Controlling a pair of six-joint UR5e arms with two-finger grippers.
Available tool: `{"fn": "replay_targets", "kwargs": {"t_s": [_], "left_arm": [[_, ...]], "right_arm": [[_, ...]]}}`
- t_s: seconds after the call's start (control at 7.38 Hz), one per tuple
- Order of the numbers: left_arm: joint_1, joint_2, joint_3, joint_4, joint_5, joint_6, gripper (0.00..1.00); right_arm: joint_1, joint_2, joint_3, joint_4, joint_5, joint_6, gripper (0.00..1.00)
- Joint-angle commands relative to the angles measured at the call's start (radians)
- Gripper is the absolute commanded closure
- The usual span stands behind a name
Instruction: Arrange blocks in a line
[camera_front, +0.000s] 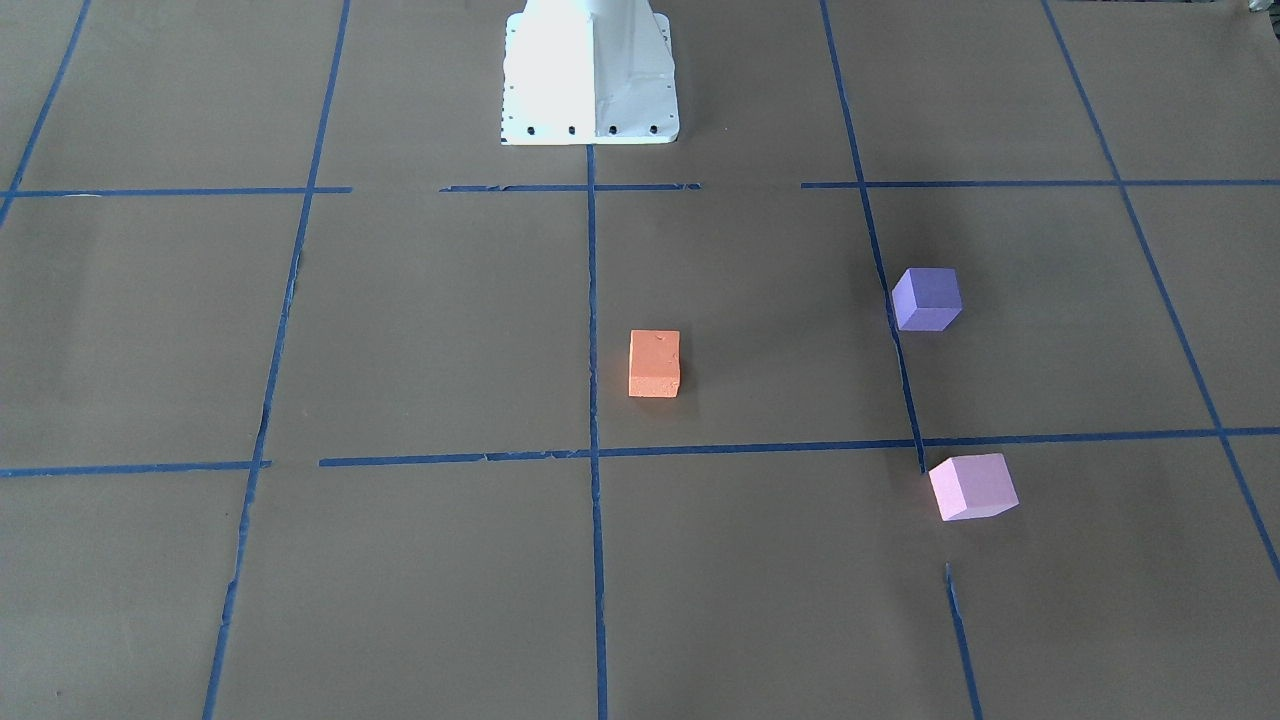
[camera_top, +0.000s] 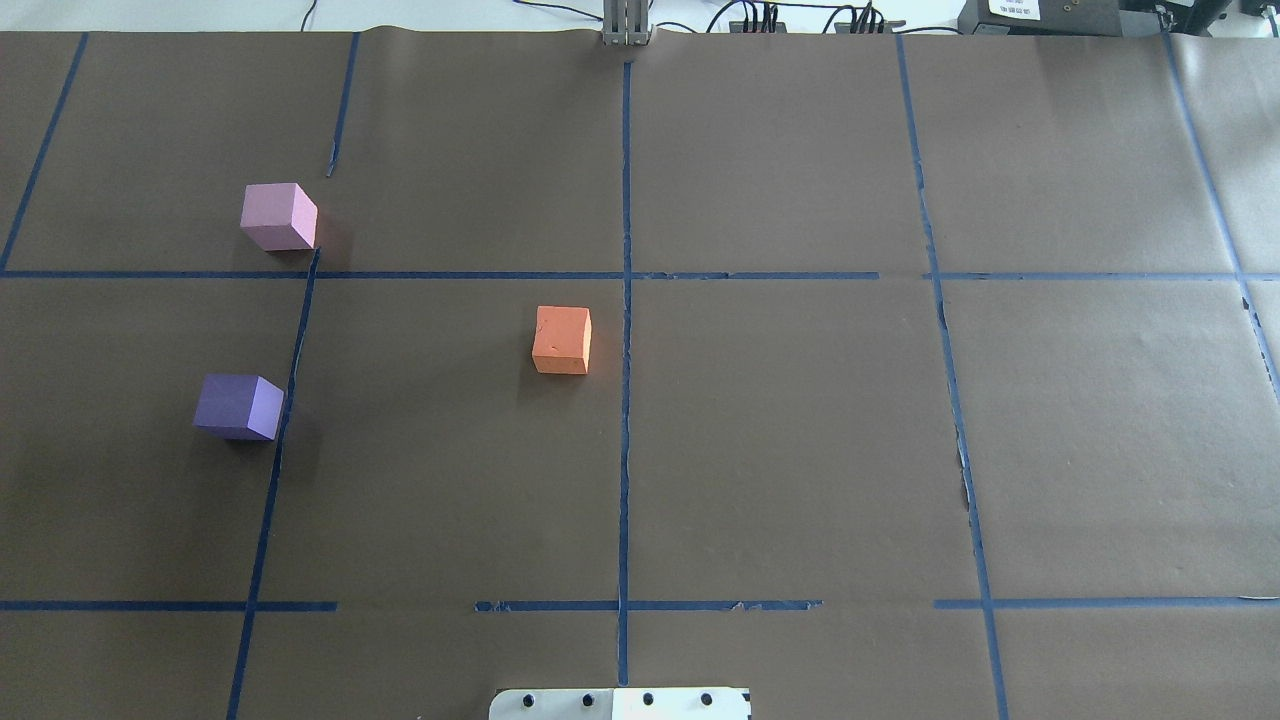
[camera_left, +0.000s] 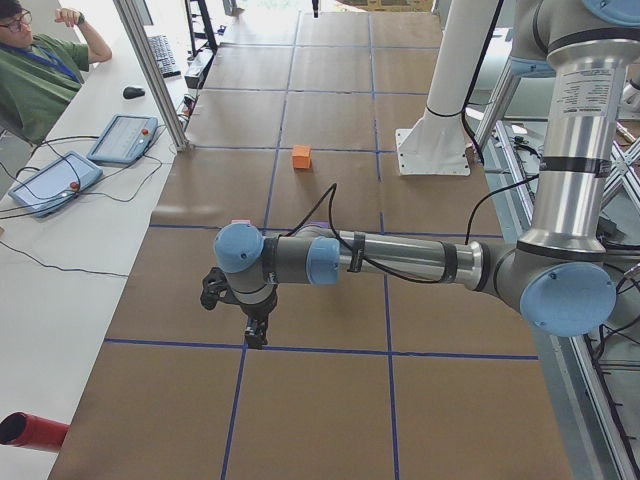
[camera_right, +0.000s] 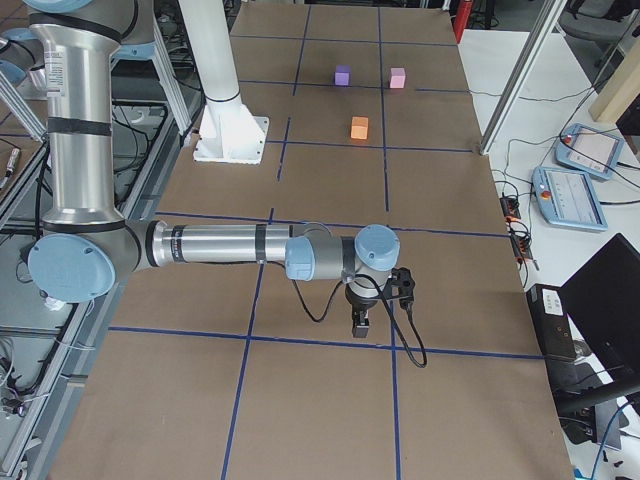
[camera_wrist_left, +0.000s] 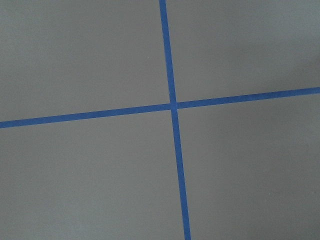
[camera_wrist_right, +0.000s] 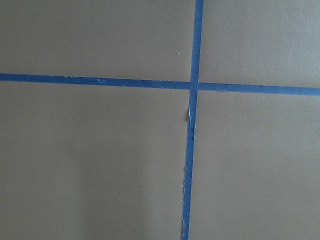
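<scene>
Three blocks lie apart on the brown paper. The orange block (camera_front: 654, 363) is near the table's middle, also in the overhead view (camera_top: 562, 340). The violet-purple block (camera_front: 927, 298) (camera_top: 240, 407) and the light pink block (camera_front: 972, 487) (camera_top: 279, 216) are on the robot's left side, the pink one farther from the robot. My left gripper (camera_left: 255, 335) and right gripper (camera_right: 361, 325) point down over bare paper at opposite table ends, far from the blocks. They show only in side views, so I cannot tell open or shut. Both wrist views show only tape crossings.
The white robot base (camera_front: 590, 75) stands at the table's robot-side edge. Blue tape lines (camera_top: 626, 300) grid the paper. An operator (camera_left: 40, 80) sits beside teach pendants (camera_left: 122, 138) on a side table. More pendants (camera_right: 570, 195) lie at the other side.
</scene>
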Motion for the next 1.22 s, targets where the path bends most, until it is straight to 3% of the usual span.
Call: {"fn": "replay_targets", "kwargs": {"t_s": [0.0, 0.41, 0.68, 1.08], "left_arm": [[0.000, -0.002, -0.007, 0.000, -0.005, -0.005, 0.00], [0.003, -0.108, -0.034, 0.003, -0.040, -0.008, 0.00], [0.040, -0.182, -0.088, 0.002, -0.152, -0.020, 0.00], [0.236, -0.287, -0.261, 0.000, -0.143, -0.391, 0.00]], "right_arm": [[0.001, -0.001, -0.001, 0.000, 0.002, 0.000, 0.00], [0.001, -0.001, 0.001, 0.000, 0.002, 0.000, 0.00], [0.001, 0.001, -0.001, 0.000, 0.000, 0.000, 0.00], [0.001, -0.001, 0.001, 0.000, 0.000, 0.000, 0.00]]}}
